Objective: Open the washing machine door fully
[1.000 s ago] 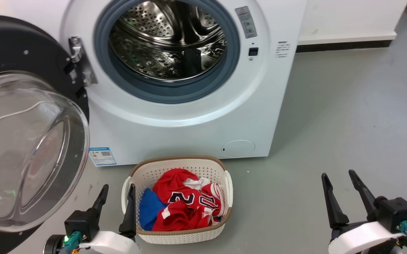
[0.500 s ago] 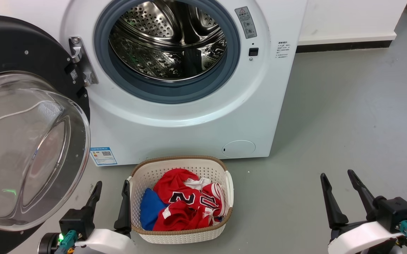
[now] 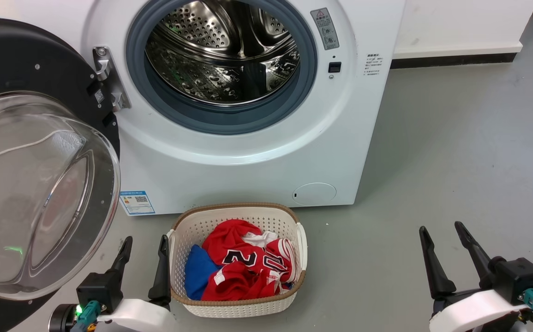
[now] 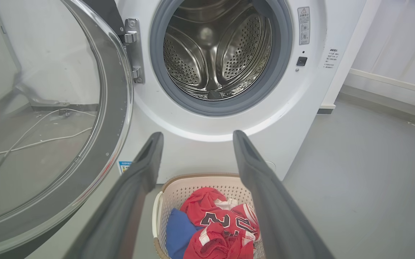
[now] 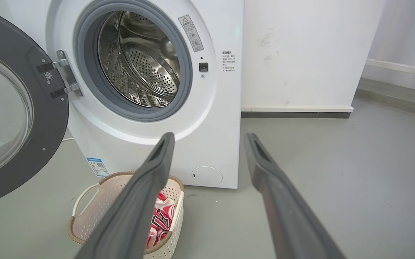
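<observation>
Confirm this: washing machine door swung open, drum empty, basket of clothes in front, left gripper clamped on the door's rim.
Wrong on the grip: the left gripper is open and holds nothing, as the left wrist view shows. The rest stands: the washing machine door is swung open, the drum empty, the basket of clothes in front.

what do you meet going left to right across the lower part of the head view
washing machine door → left gripper → white laundry basket → right gripper
</observation>
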`<state>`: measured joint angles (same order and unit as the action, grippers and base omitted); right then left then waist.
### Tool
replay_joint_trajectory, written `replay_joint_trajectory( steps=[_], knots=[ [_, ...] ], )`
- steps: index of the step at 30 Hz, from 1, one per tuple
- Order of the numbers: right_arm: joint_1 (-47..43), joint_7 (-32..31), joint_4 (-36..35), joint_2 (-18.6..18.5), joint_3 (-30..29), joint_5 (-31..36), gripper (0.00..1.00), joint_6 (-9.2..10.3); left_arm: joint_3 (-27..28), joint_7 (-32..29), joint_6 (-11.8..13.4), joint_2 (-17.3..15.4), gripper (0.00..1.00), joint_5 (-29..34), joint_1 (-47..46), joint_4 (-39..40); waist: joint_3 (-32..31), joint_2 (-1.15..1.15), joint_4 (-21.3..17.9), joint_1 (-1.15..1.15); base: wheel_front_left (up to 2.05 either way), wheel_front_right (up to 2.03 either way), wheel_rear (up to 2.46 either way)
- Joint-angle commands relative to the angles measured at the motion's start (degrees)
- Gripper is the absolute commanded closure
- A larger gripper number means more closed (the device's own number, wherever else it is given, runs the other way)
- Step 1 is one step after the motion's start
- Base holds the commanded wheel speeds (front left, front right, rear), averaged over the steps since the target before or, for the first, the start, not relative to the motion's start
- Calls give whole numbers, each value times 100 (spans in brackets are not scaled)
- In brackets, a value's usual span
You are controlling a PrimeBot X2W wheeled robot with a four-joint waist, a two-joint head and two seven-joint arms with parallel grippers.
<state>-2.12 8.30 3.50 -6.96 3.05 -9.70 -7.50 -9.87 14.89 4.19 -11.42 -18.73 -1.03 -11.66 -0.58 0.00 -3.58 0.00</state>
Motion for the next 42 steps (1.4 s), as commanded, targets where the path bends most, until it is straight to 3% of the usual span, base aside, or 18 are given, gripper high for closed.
replay_joint_trajectory(
  steps=[1,3,4,10,42],
  knots=[
    [15,30,-6,-13,10,-40,0,2,24,39,-7,2,0,43,-42,-11,5,0,1,0,0,0,0],
    [18,39,-3,-10,9,-47,0,2,27,40,-2,-8,0,52,-41,-16,10,0,3,0,0,0,0],
    [1,10,4,0,1,-28,100,0,17,1,0,-4,100,15,0,-5,10,0,4,0,0,0,0],
    [-85,-22,170,26,8,-221,100,0,38,-74,-28,72,100,-160,81,-173,12,0,10,0,0,0,0],
    [301,-513,504,95,-271,-3432,100,0,661,-874,-473,374,100,-2950,-172,-184,29,0,100,0,0,0,0]
  ],
)
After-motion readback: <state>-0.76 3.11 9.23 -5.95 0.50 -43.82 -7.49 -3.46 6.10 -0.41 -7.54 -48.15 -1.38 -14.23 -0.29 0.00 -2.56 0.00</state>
